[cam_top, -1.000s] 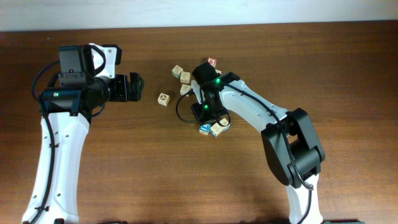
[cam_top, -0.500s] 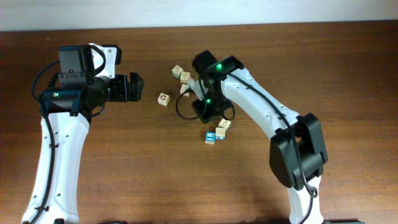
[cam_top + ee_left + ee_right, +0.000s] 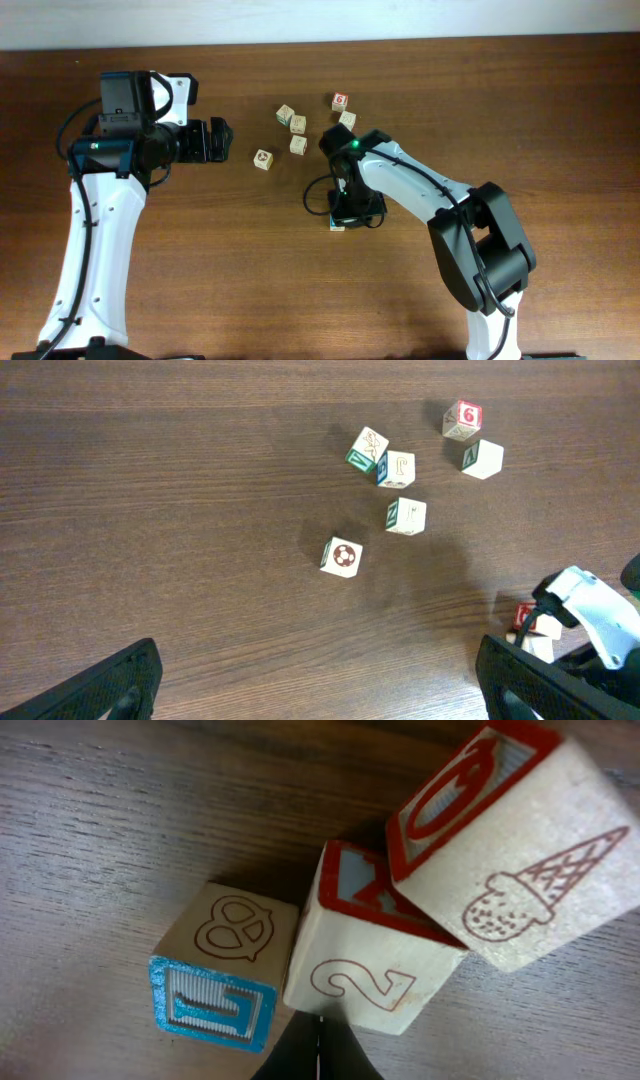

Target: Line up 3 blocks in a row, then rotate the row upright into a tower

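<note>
- Right arm has swung down-frame since 1 s back and now sits over the 3-block cluster [image 3: 337,224], which has shifted down-frame too. The red 6 cube [image 3: 340,101], half hidden under the wrist before, shows clear. Left arm unchanged.
- Right gripper [image 3: 318,1050]: jaws fully shut, holding nothing. The closed tip sits at the lower edge of the 2 cube [image 3: 370,950], by its seam with the blue-faced cube [image 3: 215,985]. Contact or hairline gap: can't tell.
- Left gripper [image 3: 222,140]: jaws wide, empty, well apart from the cluster. The right arm is clearly the nearer one.
- Key relation: all 3 blocks lie ahead of the shut tip. The blue-faced cube is ahead-left, the 2 cube dead ahead, and the cone cube [image 3: 510,850] beyond it to the right.
- They touch in a row running diagonally, lower-left to upper-right. Single cubes have no long axis, so my read is that this row line is what counts for the next nudge.
- Right wrist view shows all 3 blocks and their faces.
- Overhead shows only a blue sliver under the wrist, plus the ball-mark cube [image 3: 262,159] and the other strays.
- Left wrist view catches just parts of two cluster cubes beside the right arm.
</note>
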`<move>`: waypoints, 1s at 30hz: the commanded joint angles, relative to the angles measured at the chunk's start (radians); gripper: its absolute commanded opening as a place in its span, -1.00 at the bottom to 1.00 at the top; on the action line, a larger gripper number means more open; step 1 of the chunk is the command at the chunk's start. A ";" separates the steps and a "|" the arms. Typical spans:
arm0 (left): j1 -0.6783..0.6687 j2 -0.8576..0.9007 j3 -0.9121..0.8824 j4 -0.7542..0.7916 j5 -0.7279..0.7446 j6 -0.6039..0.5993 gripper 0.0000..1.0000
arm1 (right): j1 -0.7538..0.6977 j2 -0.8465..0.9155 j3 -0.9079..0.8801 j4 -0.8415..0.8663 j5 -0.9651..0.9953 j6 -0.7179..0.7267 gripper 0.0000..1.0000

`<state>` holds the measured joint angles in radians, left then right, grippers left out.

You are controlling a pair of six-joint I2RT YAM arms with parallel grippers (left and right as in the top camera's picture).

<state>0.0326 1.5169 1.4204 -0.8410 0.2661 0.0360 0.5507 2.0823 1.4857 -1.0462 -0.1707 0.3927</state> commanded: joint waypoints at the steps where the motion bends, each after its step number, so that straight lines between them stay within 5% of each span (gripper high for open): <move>1: -0.002 0.005 0.019 0.003 0.016 -0.006 0.98 | 0.005 -0.010 -0.010 0.050 0.009 0.015 -0.91; 8: -0.002 0.005 0.019 0.002 0.016 -0.006 0.98 | 0.002 -0.010 -0.010 0.079 0.151 0.167 -0.91; 17: -0.002 0.005 0.019 0.002 0.016 -0.006 0.98 | -0.087 -0.010 -0.004 0.227 0.188 0.153 -0.92; 23: -0.001 0.005 0.019 0.011 0.002 -0.007 0.98 | 0.068 -0.039 0.098 0.135 -0.058 0.028 -0.82; 30: -0.001 0.005 0.019 0.018 0.000 -0.007 0.98 | 0.100 0.021 0.072 0.055 0.135 0.098 -0.83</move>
<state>0.0326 1.5173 1.4204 -0.8253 0.2649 0.0360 0.6949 2.0995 1.5650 -0.9710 -0.1123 0.4721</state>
